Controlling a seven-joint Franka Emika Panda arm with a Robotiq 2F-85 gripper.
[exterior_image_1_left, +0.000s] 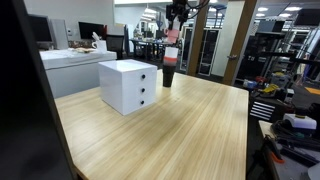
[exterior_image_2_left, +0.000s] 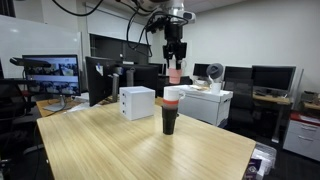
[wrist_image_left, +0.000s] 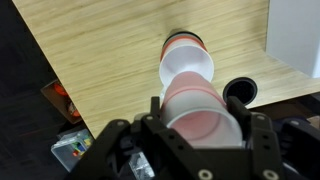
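My gripper is shut on a pink translucent cup and holds it in the air above a stack of cups that stands on the wooden table. In the wrist view the held cup sits between the two fingers, and the white-and-red top of the stack lies just beyond it. In an exterior view the gripper hangs over the stack, with the held cup clear of it.
A white three-drawer box stands on the table next to the stack; it also shows in an exterior view. Monitors, desks and office chairs ring the table. The table edge runs close behind the stack.
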